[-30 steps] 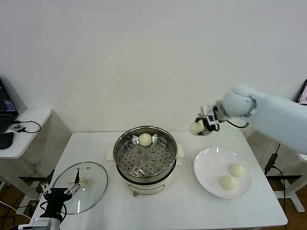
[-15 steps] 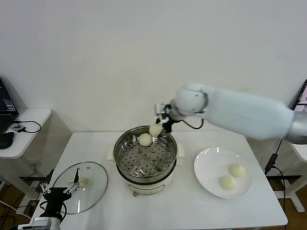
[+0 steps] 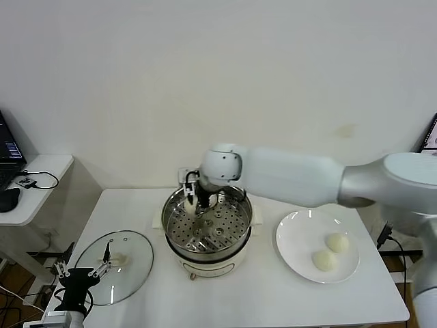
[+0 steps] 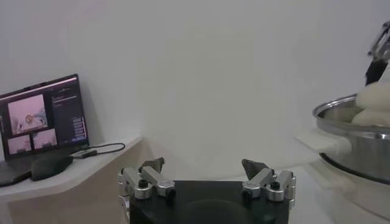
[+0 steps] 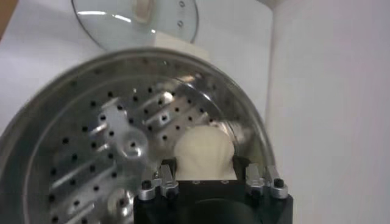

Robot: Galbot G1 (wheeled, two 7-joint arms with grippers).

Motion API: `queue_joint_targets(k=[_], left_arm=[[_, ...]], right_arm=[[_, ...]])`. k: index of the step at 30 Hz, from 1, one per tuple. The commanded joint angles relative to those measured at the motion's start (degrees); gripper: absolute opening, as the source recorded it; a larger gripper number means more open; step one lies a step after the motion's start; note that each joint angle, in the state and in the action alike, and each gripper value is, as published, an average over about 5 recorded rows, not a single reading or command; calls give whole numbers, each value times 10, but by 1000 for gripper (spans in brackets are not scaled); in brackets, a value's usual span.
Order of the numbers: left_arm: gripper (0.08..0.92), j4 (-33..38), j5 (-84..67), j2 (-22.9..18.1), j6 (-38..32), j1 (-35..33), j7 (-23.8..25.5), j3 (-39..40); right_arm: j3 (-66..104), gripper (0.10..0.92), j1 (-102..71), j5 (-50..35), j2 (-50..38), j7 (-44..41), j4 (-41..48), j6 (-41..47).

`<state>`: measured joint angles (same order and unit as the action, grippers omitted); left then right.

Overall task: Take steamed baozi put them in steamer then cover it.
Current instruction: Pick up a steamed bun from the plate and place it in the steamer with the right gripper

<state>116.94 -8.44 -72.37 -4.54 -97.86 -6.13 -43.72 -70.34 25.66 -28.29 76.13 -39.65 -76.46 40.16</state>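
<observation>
My right gripper [image 3: 192,199] has swung from the right of the frame, where it hung above the plate a second ago, across to the centre and now sits over the back left part of the steamer [image 3: 207,222], its jaws closed on a steamed baozi [image 3: 190,204]. In my right wrist view that bun [image 5: 204,151] fills the gap between my fingers [image 5: 159,180] just above the perforated tray, close to the pot's wall. The bun that was already in the pot [image 3: 211,199] lies where it did before, at the back of the tray, now partly hidden behind my gripper and just beside the one I carry. Two more buns [image 3: 336,242] [image 3: 323,260] remain on the white plate [image 3: 295,240] at the lower right of the frame, unmoved. The cover [image 3: 113,257] lies flat on the white table [image 3: 266,301] at the lower left, in the same spot as earlier, well apart from the pot. My left gripper [image 3: 80,279] waits low at the bottom left edge beside the lid, its jaws spread wide and empty, as my left wrist view shows with both fingers [image 4: 146,178] standing far apart; it has not shifted.
</observation>
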Motion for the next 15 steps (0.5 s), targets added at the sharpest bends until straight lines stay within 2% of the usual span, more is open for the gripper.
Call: queue_joint_targets(k=[1,12,15], left_arm=[[823,-1,0,0,-1,-1,0,1],[823,-2,0,1,-3,-1,-1,0],[823,-2,0,0,-3,-1,0,1]], right_arm=[[-3,585,-27,2,58,7,42,14],[-4,585,-28,9,57,3,42,14],[-4,610,-26,17,52,-2,41,14]])
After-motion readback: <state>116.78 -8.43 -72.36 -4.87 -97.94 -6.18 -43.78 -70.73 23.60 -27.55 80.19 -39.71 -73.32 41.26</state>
